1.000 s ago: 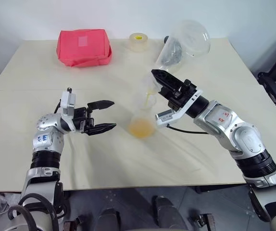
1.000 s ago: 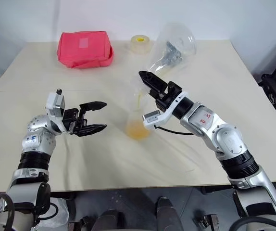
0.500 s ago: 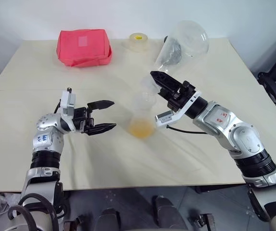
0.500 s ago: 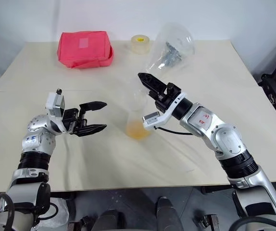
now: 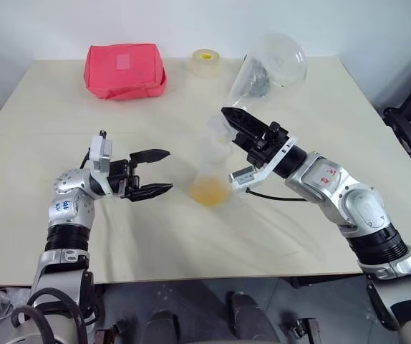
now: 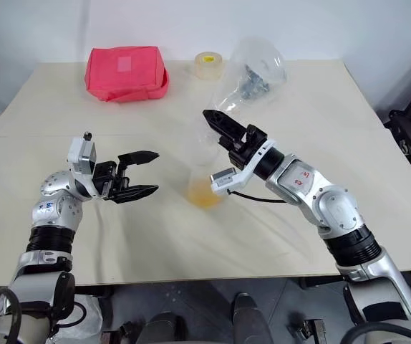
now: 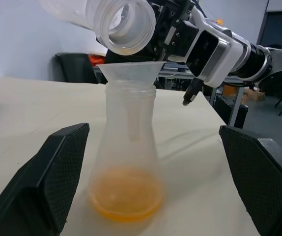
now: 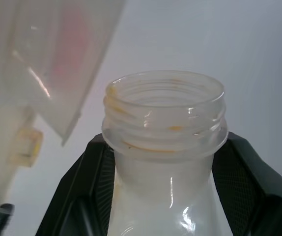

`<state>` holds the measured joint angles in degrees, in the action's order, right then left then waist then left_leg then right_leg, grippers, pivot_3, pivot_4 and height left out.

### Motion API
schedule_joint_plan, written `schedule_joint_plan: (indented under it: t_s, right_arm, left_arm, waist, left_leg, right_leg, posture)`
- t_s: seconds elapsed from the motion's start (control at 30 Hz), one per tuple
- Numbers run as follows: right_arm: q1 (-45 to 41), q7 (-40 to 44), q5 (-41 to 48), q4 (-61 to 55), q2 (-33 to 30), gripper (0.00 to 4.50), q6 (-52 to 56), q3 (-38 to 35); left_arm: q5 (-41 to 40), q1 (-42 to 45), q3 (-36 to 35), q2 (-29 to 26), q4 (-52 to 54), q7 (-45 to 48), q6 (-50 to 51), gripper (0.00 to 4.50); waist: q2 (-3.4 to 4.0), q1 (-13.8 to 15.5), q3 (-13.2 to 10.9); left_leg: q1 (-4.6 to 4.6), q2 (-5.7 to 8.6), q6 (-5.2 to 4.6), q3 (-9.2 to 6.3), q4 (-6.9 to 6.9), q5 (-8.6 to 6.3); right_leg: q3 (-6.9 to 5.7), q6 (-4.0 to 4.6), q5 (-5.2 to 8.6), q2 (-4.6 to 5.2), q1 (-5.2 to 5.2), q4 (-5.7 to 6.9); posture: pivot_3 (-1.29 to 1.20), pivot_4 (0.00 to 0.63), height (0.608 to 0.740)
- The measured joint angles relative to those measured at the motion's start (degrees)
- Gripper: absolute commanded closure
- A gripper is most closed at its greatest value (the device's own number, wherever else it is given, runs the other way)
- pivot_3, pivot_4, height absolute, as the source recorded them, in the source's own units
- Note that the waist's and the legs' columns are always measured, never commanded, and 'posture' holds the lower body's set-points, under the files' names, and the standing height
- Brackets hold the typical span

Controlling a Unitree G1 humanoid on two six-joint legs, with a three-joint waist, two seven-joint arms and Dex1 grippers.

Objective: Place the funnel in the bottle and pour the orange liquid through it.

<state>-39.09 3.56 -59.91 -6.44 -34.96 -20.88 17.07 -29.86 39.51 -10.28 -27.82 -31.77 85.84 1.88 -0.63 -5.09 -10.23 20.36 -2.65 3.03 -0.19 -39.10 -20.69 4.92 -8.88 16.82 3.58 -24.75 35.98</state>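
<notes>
Orange liquid is pooling in the wide base of the clear, colourless flask-shaped bottle, which is standing upright near the middle of the cream table. The small clear plastic funnel is sitting in its slim neck, so you are looking at the tail of the pour.

Your right gripper is pinching a clear, wide-mouthed plastic pouring bottle, tipped so its long axis is slanting down toward the funnel. Its mouth is hanging just above the funnel rim, at about 12 o'clock from it. That alignment is what your next move depends on.

Your left gripper is standing spread wide and empty at the flask's 9 o'clock, near but apart, and pointing at it.

The left wrist view is showing you the mouth-over-rim gap. The right wrist view is showing only orange streaks on the threaded neck, so I judge that bottle nearly drained.
</notes>
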Motion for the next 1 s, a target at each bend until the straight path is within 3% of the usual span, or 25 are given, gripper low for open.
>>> schedule_joint_plan:
  t_s: [0.1,0.3,0.43,0.53,0.73,0.93,1.0]
  right_arm:
    - [1.2,2.5,4.9,0.0,1.5,2.10,1.5,-0.8]
    - [2.3,11.7,23.2,-1.4,10.3,2.10,12.7,-7.5]
    - [0.5,17.5,39.0,-4.7,19.7,2.10,30.0,-14.6]
    - [0.0,20.3,48.4,-5.5,22.3,2.10,42.0,-20.2]
    - [1.9,18.8,58.4,-4.6,24.6,2.10,51.1,-26.2]
    - [4.3,16.8,63.8,-2.6,24.7,2.10,51.2,-28.9]
    - [4.9,16.2,65.2,-2.2,25.0,1.36,51.1,-29.0]
  left_arm:
    - [0.0,0.0,0.0,0.0,0.0,-0.1,0.0,0.00]
    - [0.0,-0.4,-0.4,-0.1,1.7,-0.7,0.0,0.00]
    - [-0.1,-2.1,-0.5,-0.3,3.8,-2.1,2.1,0.00]
    - [-0.1,-3.1,-0.5,-0.9,4.5,-3.6,3.8,0.00]
    - [-0.1,-4.2,-0.5,-1.7,7.0,-5.8,6.0,0.00]
    - [-0.1,-5.4,-0.7,-2.8,8.3,-8.3,8.0,0.00]
    - [0.0,-5.5,-0.7,-3.4,8.5,-9.2,8.6,0.00]
  waist:
    - [0.00,0.1,0.0]
    - [0.00,-0.1,0.0]
    - [0.00,-0.4,0.0]
    - [0.01,-0.2,0.0]
    - [0.01,0.1,0.0]
    - [0.01,0.1,0.0]
    - [0.01,0.1,0.0]
  left_leg:
    - [0.00,0.00,0.00,0.00,-0.01,0.00]
    - [-0.01,-0.02,0.01,-0.03,-0.02,0.00]
    - [-0.03,-0.04,0.06,-0.06,-0.03,0.03]
    - [-0.04,-0.04,0.07,-0.11,-0.05,0.04]
    - [-0.02,-0.03,0.06,-0.07,-0.04,0.03]
    - [-0.02,-0.03,0.06,-0.06,-0.01,0.03]
    - [-0.02,-0.03,0.06,-0.06,-0.01,0.03]
  right_leg:
    - [0.00,0.00,0.00,0.01,0.01,0.00]
    - [-0.01,-0.01,0.00,0.00,0.02,0.04]
    - [-0.02,-0.01,0.00,0.01,0.01,0.13]
    - [-0.07,0.00,0.00,0.02,0.03,0.15]
    - [-0.04,-0.01,0.00,0.03,0.01,0.14]
    - [-0.04,-0.01,0.00,0.02,0.01,0.13]
    - [-0.03,-0.01,0.00,0.02,-0.01,0.14]
  posture:
    - [0.00,0.150,0.740]
    - [0.00,0.150,0.740]
    - [0.00,0.150,0.740]
    - [0.00,0.150,0.740]
    - [0.00,0.150,0.740]
    - [0.00,0.150,0.740]
    - [0.00,0.150,0.740]
